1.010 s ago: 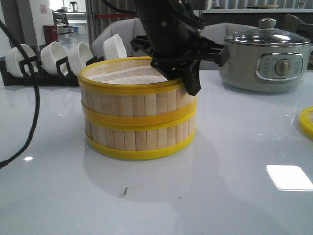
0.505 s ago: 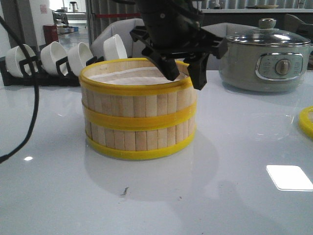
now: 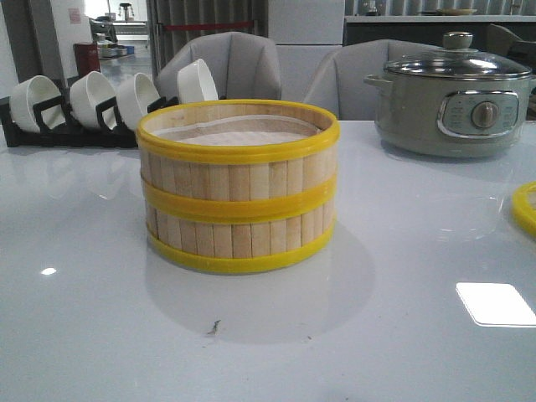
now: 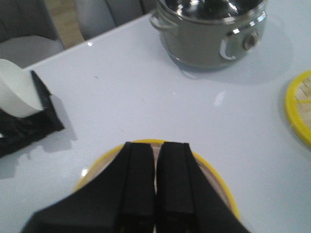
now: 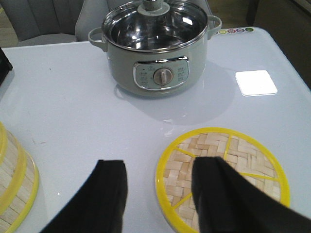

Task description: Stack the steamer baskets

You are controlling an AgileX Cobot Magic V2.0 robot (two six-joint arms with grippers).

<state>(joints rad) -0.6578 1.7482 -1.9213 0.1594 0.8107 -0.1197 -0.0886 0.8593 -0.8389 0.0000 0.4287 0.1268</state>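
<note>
While two baskets (image 3: 238,186) sit stacked mid-desk (image 3: 377,335), left tool (image 4: 156,160) hangs above them, fingers together; right tool (image 5: 160,187) gapes above the lid (image 5: 224,174).

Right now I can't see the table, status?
Left fingers shut, over stacked baskets. Right fingers open above lid. Nothing in the way.

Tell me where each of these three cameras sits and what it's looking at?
Front view: low at table height, facing the stacked steamer baskets; no robot parts show.
Left wrist view: above the stack, closed left claw showing.
Right wrist view: above the woven lid, open right claw showing.
All three share the electric pot.
</note>
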